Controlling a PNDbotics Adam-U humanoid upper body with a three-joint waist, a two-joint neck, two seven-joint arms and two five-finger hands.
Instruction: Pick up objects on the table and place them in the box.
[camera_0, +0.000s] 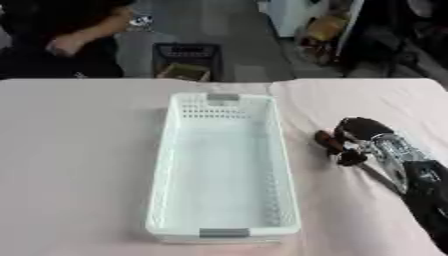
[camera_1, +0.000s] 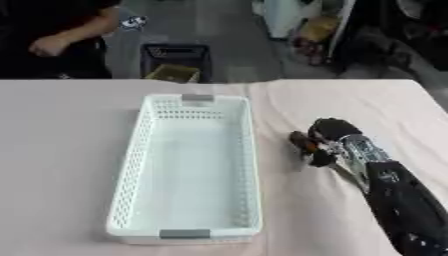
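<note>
A long white plastic basket with perforated walls and grey end tabs (camera_0: 223, 175) lies lengthwise mid-worktop, nothing visible inside. The pink cloth-covered worktop (camera_0: 79, 160) spreads around it. Just right of the basket's right wall, the robot's right hand (camera_1: 328, 141) rests on the cloth, fingers (camera_1: 304, 141) curled; they pinch a brown, handle-like object.

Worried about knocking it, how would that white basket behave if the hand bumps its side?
The basket would probably slide: it looks like thin perforated plastic with nothing visible inside. Being low and long, it seems unlikely to tip. The right hand sits close beside it.
</note>
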